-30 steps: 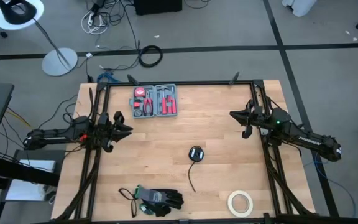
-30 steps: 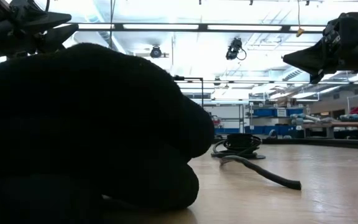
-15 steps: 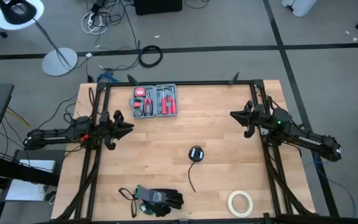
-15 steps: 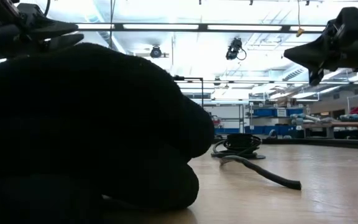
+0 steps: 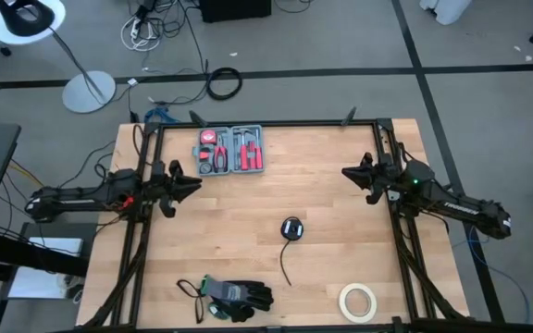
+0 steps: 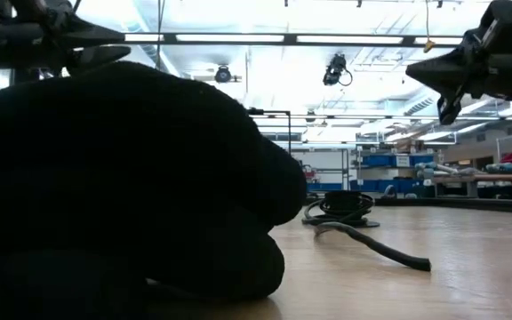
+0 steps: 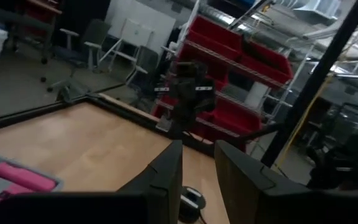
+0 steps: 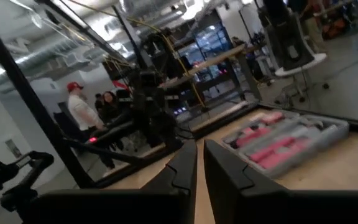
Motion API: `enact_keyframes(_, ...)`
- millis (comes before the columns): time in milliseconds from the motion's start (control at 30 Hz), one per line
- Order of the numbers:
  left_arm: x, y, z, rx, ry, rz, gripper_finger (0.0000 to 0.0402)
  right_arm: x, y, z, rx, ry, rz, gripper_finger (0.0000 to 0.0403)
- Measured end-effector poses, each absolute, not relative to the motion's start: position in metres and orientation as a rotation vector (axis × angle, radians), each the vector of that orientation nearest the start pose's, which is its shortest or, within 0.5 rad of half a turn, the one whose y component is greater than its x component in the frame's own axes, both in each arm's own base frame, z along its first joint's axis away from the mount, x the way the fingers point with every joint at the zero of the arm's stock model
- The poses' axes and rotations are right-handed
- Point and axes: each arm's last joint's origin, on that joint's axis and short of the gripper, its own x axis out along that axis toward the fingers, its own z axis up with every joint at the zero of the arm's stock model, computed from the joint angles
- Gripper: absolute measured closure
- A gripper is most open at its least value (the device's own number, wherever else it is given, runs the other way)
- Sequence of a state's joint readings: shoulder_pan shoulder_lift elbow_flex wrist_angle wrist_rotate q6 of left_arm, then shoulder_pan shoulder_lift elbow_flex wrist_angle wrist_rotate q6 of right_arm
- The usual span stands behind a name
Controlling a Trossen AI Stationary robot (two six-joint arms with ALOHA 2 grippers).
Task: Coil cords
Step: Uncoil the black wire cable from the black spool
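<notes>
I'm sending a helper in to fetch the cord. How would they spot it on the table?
On the light wooden table, look just right of centre, below the grey tool tray. There lies a thin black cord wound into a small flat round coil with a loose tail trailing toward the front edge, unlike the white tape ring or black gloves.

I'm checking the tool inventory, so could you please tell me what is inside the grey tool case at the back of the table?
The open tool case holds red-handled tools in molded slots; pliers seem to be among them. The rest seem to include a tape measure and screwdrivers, and anything under them is hidden.
</notes>
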State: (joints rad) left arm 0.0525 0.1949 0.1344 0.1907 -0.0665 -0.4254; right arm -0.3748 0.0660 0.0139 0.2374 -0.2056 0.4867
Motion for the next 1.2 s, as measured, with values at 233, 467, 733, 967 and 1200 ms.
enact_keyframes(233, 0.123, 0.010, 0.218, -0.448, -0.044, 0.174, 0.0303, 0.098, -0.028, 0.211, 0.374, -0.178, -0.010, 0.0370)
enact_keyframes(467, 0.157, 0.012, 0.239, -0.358, 0.074, 0.204, 0.0303, 0.114, -0.028, 0.240, 0.352, 0.018, 0.007, 0.0371)
enact_keyframes(733, 0.207, 0.014, 0.258, -0.230, 0.187, 0.192, 0.0303, 0.141, -0.023, 0.232, 0.379, 0.274, -0.029, 0.0371)
enact_keyframes(967, 0.253, 0.014, 0.262, -0.188, 0.271, 0.109, 0.0303, 0.155, -0.012, 0.230, 0.343, 0.405, -0.022, 0.0371)
enact_keyframes(1200, 0.288, 0.014, 0.242, -0.087, 0.445, 0.046, 0.0303, 0.164, 0.006, 0.215, 0.378, 0.555, 0.041, 0.0371)
